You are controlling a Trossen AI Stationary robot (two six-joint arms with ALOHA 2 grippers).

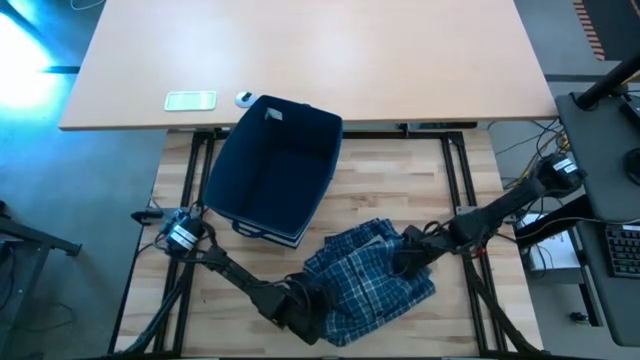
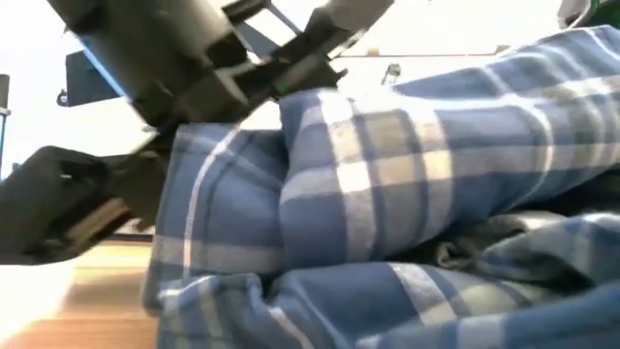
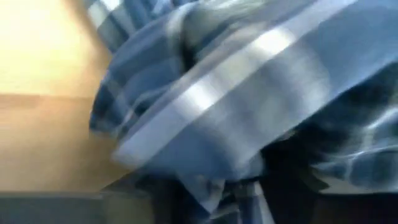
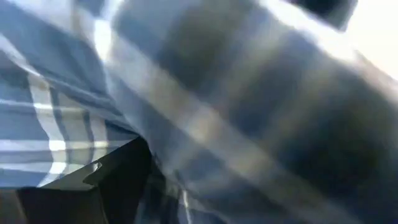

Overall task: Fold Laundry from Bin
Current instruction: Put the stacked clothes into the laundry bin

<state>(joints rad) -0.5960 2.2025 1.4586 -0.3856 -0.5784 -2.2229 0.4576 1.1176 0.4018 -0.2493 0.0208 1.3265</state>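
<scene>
High view: plaid garment (image 1: 370, 275) partly folded beside bin (image 1: 272, 170), between both arms.

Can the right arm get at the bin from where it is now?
Probably yes. The right end effector sits at the plaid garment's right edge, and the bin stands beyond it with bare table between; only the cloth it is working lies nearby.

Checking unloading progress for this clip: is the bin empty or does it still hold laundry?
Empty, as far as shown: the high view looks straight into the bin and only its dark floor shows. The plaid garment lies partly folded on the table beside it.
</scene>
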